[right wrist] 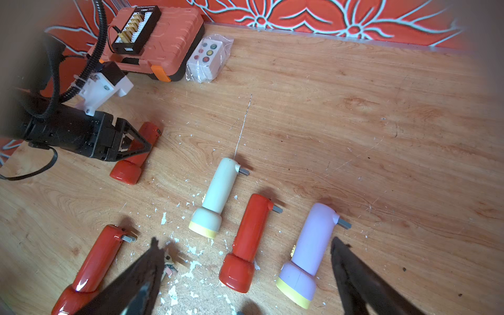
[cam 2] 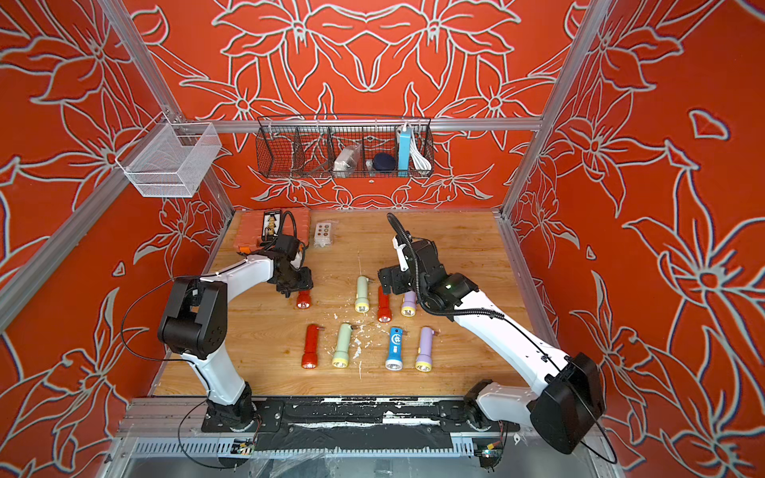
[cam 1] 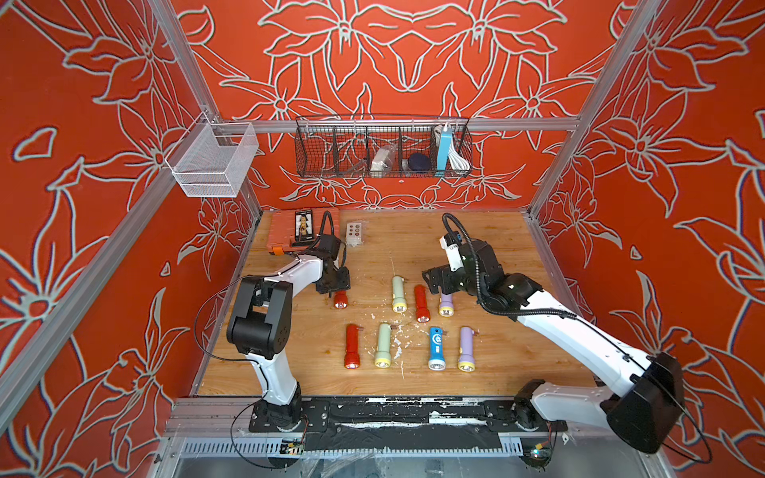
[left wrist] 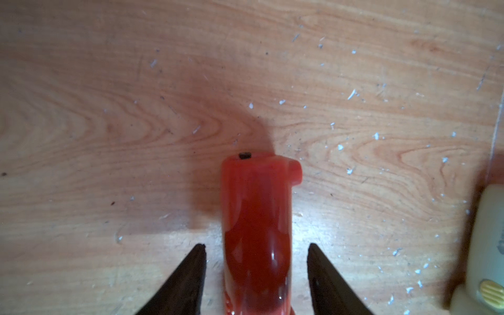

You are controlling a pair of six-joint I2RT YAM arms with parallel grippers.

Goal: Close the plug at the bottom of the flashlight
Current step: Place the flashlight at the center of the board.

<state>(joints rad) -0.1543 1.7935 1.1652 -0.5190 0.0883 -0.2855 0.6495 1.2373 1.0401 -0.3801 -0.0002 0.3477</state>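
Observation:
A red flashlight (cam 1: 340, 299) lies on the wooden table (cam 1: 476, 248), lens toward the front. My left gripper (cam 1: 333, 289) hangs low over its body and stands open. In the left wrist view its black fingers (left wrist: 191, 275) flank the red flashlight (left wrist: 256, 218) with a gap on each side. The red plug nub (left wrist: 296, 171) at the tail shows no metal prong. My right gripper (cam 1: 432, 285) hovers open above another red flashlight (right wrist: 249, 240) and a lilac flashlight (right wrist: 311, 251), whose grey plugs (right wrist: 277, 209) stick out sideways.
Several more flashlights lie in two rows, among them a cream one (cam 1: 398, 294) and a blue one (cam 1: 436, 347). An orange tool case (cam 1: 304, 229) and a bagged white remote (cam 1: 356, 234) sit at the back left. White flakes (cam 1: 397, 347) litter the wood.

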